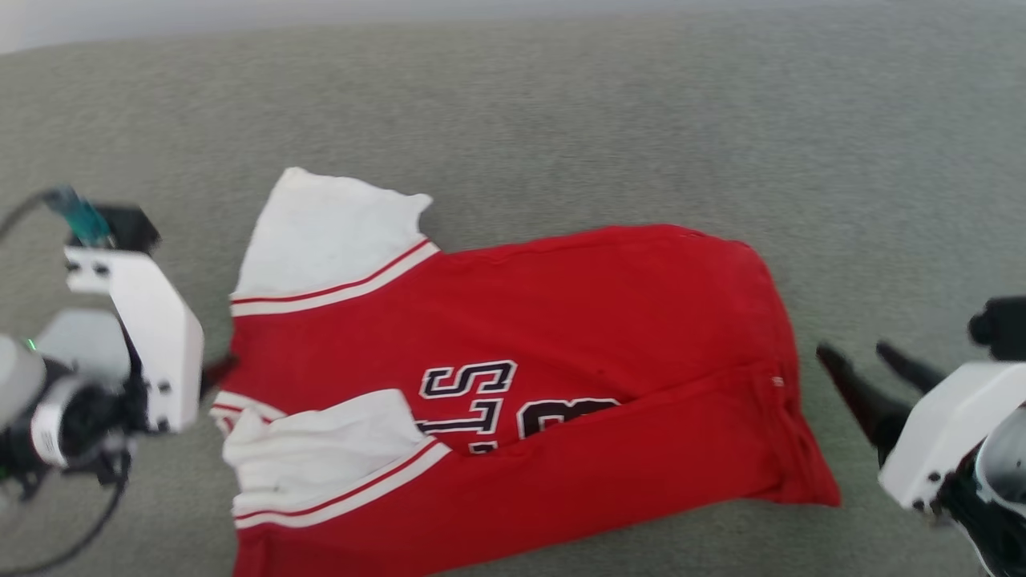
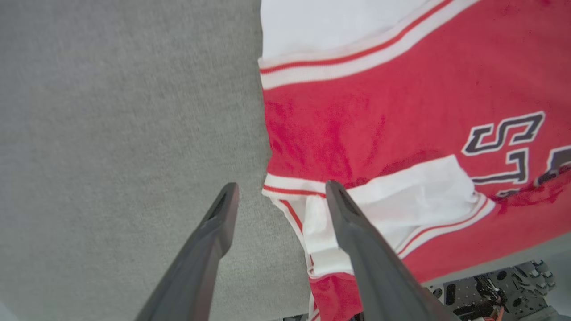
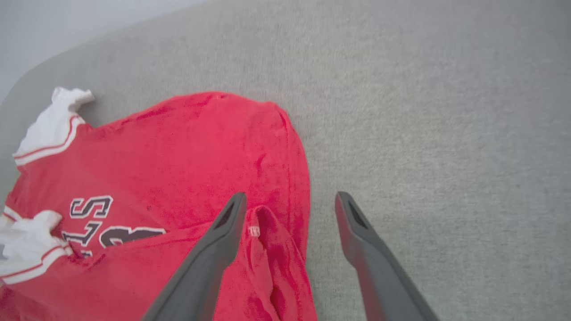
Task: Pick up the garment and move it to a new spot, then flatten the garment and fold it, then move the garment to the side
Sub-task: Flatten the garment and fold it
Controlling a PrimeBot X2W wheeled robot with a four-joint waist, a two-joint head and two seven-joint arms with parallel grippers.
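Left hand (image 2: 281, 187) and right hand (image 3: 290, 196) gape empty beside the folded red white-sleeved garment (image 1: 561, 320).

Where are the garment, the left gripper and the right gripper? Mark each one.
garment (image 1: 609, 320), head view, on the red body panel.
left gripper (image 2: 281, 186), left wrist view, midway between its open fingertips.
right gripper (image 3: 290, 196), right wrist view, midway between its open fingertips.

Bright, even, diffuse light; no glare; shadows faint and soft under the garment (image 1: 609, 320) edges; head view smeared by motion blur, worst on the left gripper near the frame edge; wrist views soft, red oversaturated, wide-angle stretch at corners.
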